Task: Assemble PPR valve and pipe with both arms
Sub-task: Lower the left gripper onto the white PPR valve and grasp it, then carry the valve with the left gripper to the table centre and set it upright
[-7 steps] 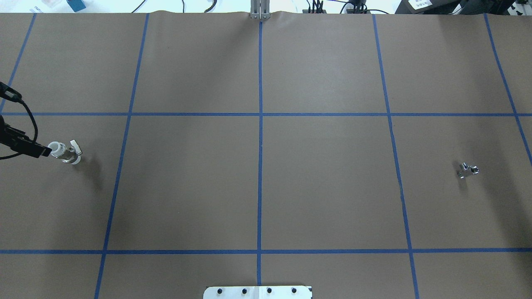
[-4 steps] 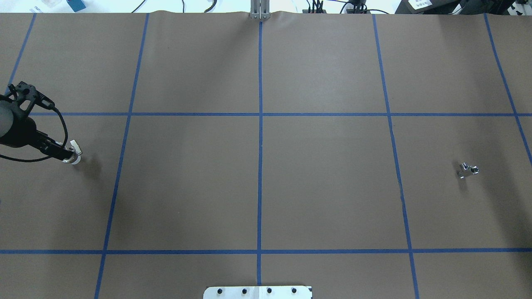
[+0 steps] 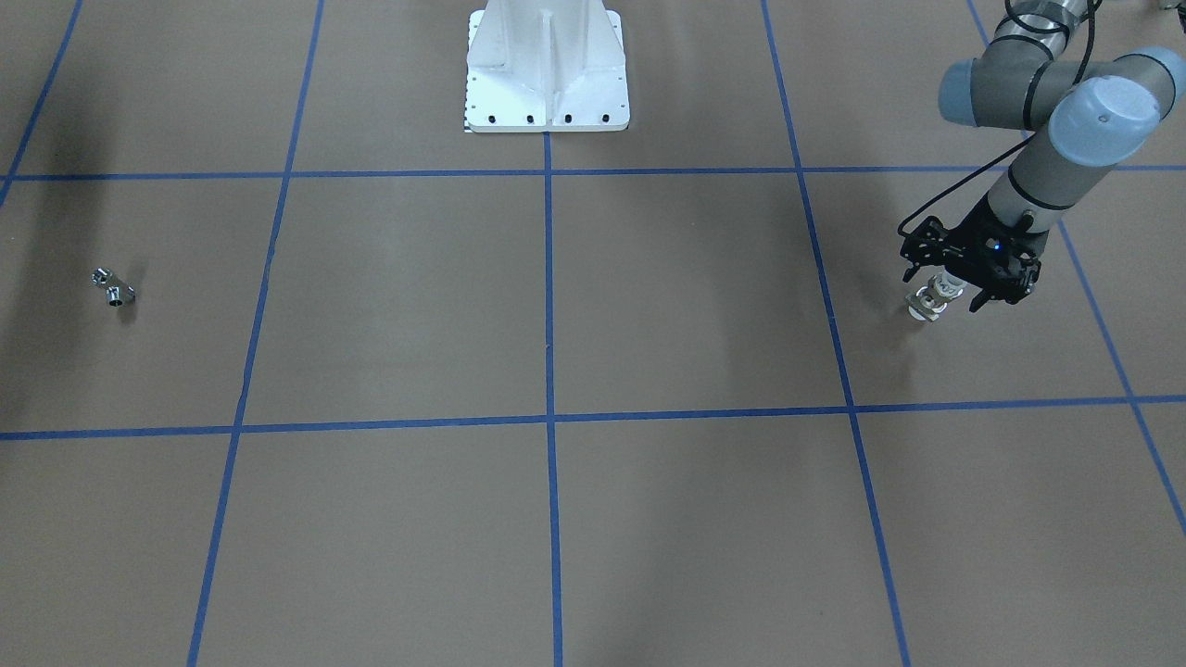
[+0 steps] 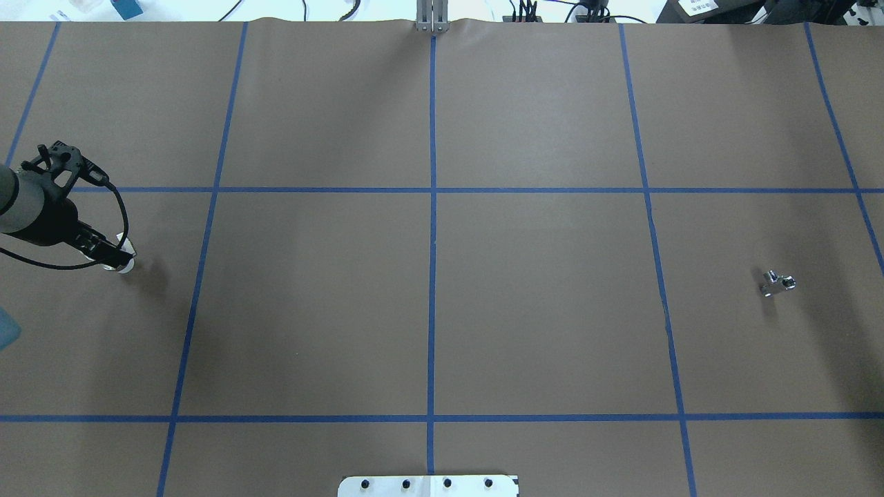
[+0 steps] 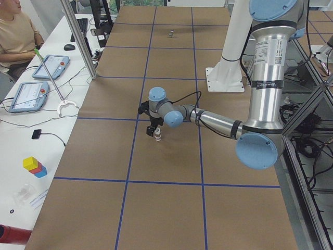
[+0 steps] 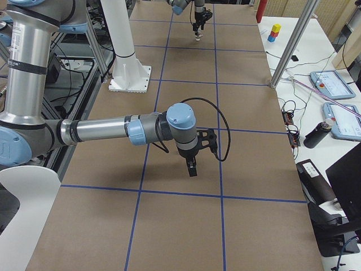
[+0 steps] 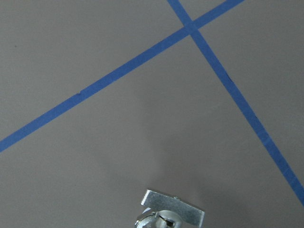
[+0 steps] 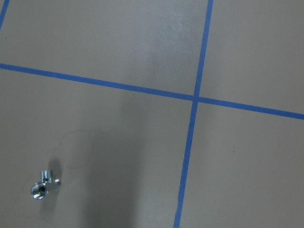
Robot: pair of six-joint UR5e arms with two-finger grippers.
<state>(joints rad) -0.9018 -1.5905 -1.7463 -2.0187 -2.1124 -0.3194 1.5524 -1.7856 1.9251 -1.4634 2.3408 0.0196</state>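
Evidently small, rigid, light: PPR valve (image 3: pixel 929 302) stood far on robot's left, left gripper (image 3: pixel 947 295) straddling it, jaws apart. Slick metal body under handle tab (image 7: pixel 173 207) seemed best hold. Pipe (image 3: pixel 113 288) lay far right; right gripper (image 6: pixel 192 169) open.

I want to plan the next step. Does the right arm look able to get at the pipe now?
Probably yes. The pipe lies alone on the table, nothing beside it, and the right gripper hangs above, with the pipe low-left in its wrist view.
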